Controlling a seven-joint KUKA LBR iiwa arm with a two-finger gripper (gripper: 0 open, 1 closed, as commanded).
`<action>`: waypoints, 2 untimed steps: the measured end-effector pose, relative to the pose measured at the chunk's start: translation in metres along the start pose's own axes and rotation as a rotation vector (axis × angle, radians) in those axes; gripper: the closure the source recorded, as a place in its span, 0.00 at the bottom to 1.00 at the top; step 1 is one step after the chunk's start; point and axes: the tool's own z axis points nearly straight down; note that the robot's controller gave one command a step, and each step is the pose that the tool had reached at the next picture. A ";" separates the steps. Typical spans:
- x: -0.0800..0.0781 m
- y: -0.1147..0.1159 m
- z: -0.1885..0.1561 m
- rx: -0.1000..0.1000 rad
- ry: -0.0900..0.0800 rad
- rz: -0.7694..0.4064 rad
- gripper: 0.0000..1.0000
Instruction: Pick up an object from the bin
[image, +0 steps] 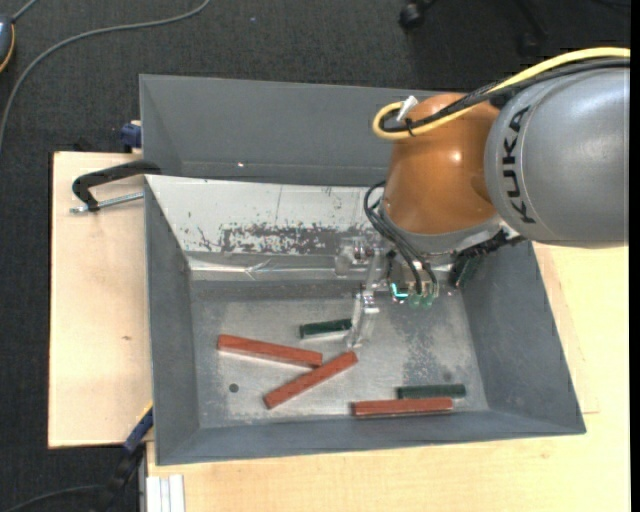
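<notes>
Gripper (360, 328) is low over the middle of the grey metal bin (170, 300), its tip just beside the right end of a small dark green flat block (322, 328) and near the upper end of a slanted reddish-brown flat stick (308, 381). Spread or pressed together? Cannot tell. A second reddish-brown stick (268, 349) lies left. A third reddish-brown stick (400, 407) lies by the front wall, beside another dark green block (432, 392).

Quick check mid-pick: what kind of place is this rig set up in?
Probably a robotics lab's bin-picking test cell: a KUKA arm with loose cabling reaches into a grey metal bin holding just a few red sticks and green sticks.
</notes>
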 end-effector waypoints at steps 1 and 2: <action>-0.003 0.002 0.102 0.001 -0.002 -0.371 0.00; -0.005 0.003 0.099 0.000 -0.009 -0.370 1.00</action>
